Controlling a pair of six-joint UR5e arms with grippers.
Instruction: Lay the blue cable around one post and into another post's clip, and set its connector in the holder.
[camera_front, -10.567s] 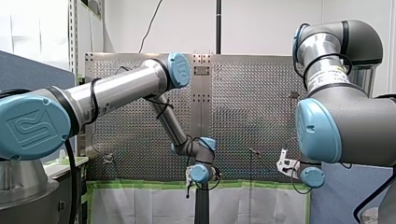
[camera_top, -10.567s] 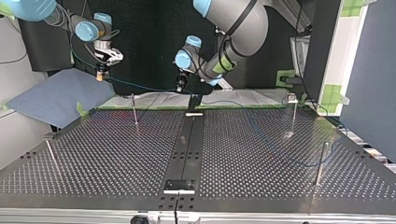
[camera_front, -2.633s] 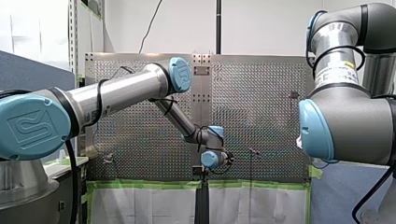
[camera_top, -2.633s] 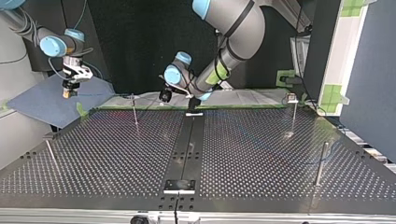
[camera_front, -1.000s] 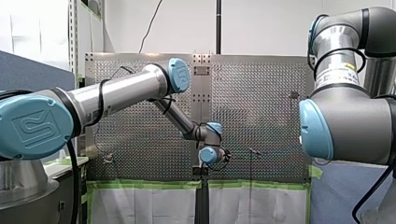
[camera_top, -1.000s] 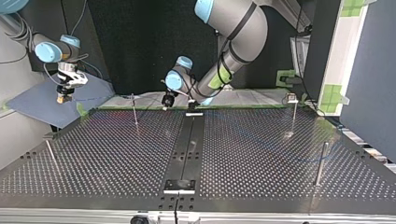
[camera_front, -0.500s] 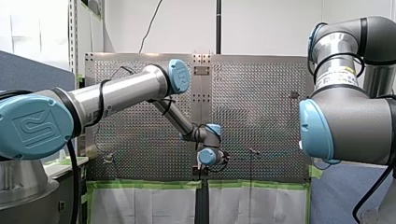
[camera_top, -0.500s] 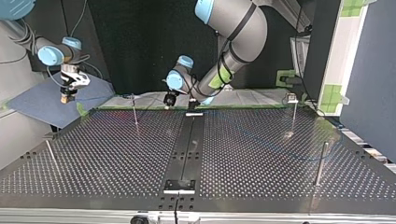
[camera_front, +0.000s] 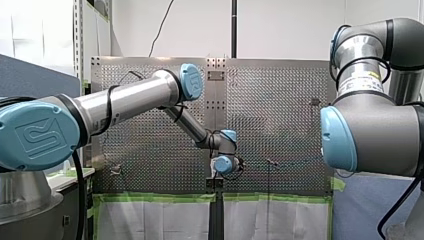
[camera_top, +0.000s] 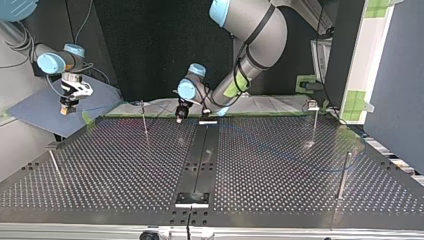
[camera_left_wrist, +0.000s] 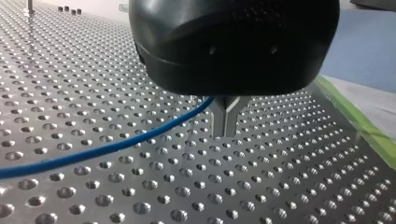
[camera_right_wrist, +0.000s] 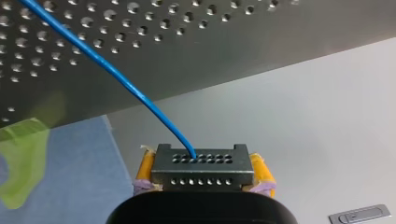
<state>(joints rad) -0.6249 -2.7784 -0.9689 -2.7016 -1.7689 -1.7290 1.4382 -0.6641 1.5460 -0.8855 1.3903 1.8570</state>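
Note:
In the left wrist view my black left gripper (camera_left_wrist: 225, 127) hangs just above the perforated table with its metal fingers shut. The blue cable (camera_left_wrist: 112, 147) runs away from their base over the holes. In the top view that gripper (camera_top: 179, 118) sits by the far edge, beside a thin post (camera_top: 144, 120). My right gripper (camera_right_wrist: 203, 171) has its yellow pads shut on the dark connector block (camera_right_wrist: 201, 158), and the cable (camera_right_wrist: 116, 77) leaves its face. In the top view it (camera_top: 65, 110) hovers off the table's far left corner. The front view hides it behind the arm.
More posts stand at the top view's right (camera_top: 314, 125) (camera_top: 343, 175) and near left (camera_top: 54, 167). The one at the far right has a clip on top. A small holder bracket (camera_top: 192, 199) sits on the dark centre strip near the front edge. Another bracket (camera_top: 208, 121) is at the far edge.
My left gripper has dropped a little toward the table near the far bracket. My right gripper has risen and moved well to the side, with the connector still in it.

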